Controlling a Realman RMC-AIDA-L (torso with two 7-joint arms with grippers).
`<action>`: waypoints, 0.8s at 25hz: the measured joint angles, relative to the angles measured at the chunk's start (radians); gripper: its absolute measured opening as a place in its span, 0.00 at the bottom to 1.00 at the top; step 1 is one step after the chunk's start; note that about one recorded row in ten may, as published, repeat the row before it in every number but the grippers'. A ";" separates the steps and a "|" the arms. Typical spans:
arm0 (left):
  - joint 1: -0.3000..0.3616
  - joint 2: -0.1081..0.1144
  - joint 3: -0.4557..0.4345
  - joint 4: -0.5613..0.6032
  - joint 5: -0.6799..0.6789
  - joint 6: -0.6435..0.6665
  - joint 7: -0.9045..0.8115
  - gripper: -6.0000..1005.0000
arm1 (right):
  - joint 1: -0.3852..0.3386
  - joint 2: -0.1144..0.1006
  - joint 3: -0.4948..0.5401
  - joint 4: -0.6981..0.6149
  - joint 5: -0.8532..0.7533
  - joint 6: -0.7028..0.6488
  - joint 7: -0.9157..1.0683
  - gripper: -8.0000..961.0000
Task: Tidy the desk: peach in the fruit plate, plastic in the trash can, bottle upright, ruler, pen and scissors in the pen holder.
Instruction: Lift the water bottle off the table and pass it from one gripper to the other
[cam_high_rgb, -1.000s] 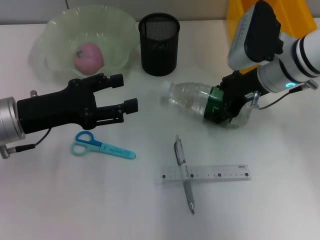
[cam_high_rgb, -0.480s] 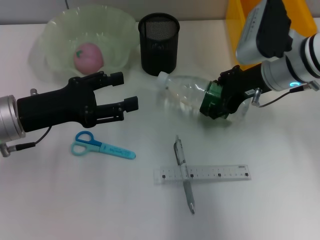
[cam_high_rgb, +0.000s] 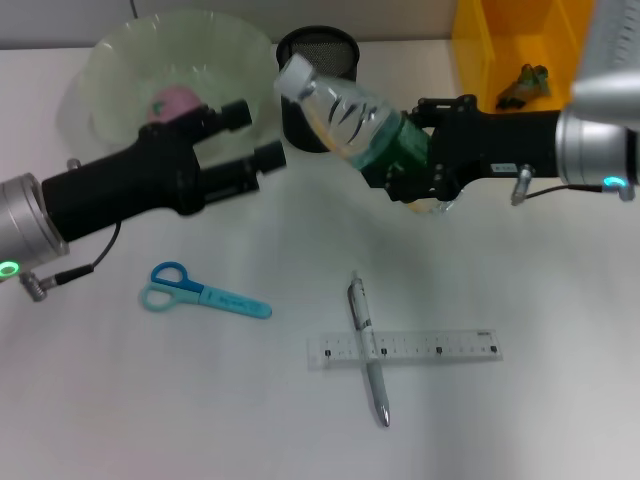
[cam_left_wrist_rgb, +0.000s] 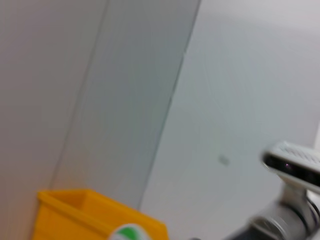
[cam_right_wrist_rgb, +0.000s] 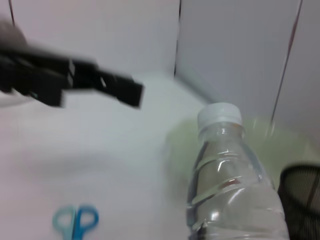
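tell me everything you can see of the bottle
The bottle is clear, ribbed plastic with a white screw cap and a green label band around its lower body. It looks mostly full. The right gripper has its jaws shut on the label end and holds it off the desk, tilted, cap pointing up toward the robot's left, in front of the pen holder. Nothing else touches it; the left gripper is close by, jaws open.

Yellow bin (cam_left_wrist_rgb: 95, 212) (low), pale wall (cam_left_wrist_rgb: 150, 90)

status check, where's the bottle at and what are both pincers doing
Right pincer shut on bottle, lifted, tilted. Left pincer open, near fruit plate. Pen holder behind the bottle.
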 joint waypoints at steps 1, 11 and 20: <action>0.000 -0.009 -0.025 -0.003 0.000 -0.002 -0.003 0.71 | -0.009 0.000 0.005 0.028 0.058 -0.003 -0.050 0.79; -0.034 -0.020 -0.085 -0.137 -0.104 -0.032 -0.030 0.70 | -0.008 0.002 0.006 0.374 0.543 -0.102 -0.540 0.79; -0.065 -0.027 -0.087 -0.202 -0.157 -0.041 -0.024 0.70 | 0.064 0.008 0.000 0.520 0.580 -0.132 -0.620 0.79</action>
